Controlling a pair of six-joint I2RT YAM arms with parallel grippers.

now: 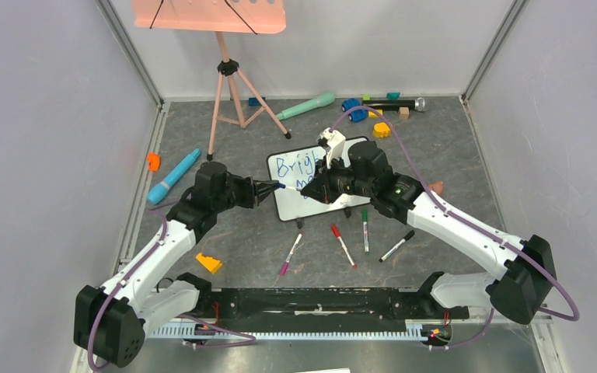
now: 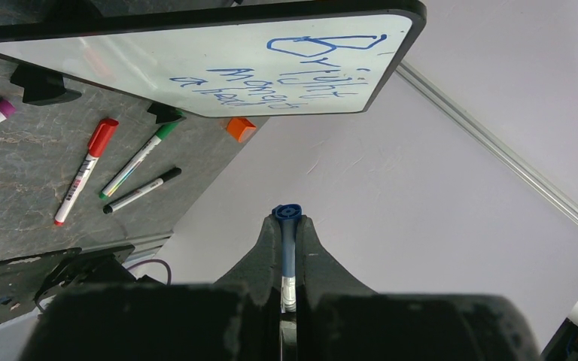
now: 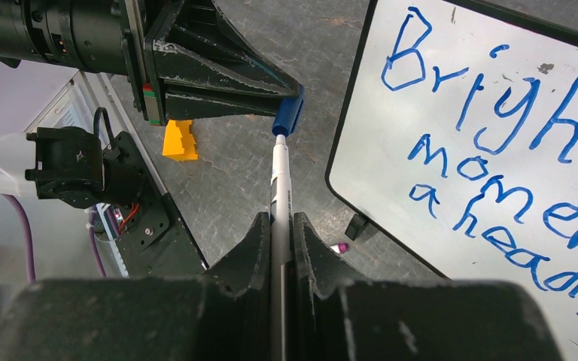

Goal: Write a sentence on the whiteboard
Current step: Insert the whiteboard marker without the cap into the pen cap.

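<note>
Whiteboard (image 3: 391, 162) bearing 3-line blue sentence (image 3: 489, 177) lies well below right gripper (image 3: 281, 226), clamped on marker (image 3: 278, 177); left gripper (image 2: 288, 223) pinches its blue cap (image 3: 289, 116).

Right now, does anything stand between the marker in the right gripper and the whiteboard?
Yes. The blue cap covers the tip of the marker held by the right gripper, and the left gripper pinches that cap. Otherwise the gap to the whiteboard, well below the tip, looks free.
</note>
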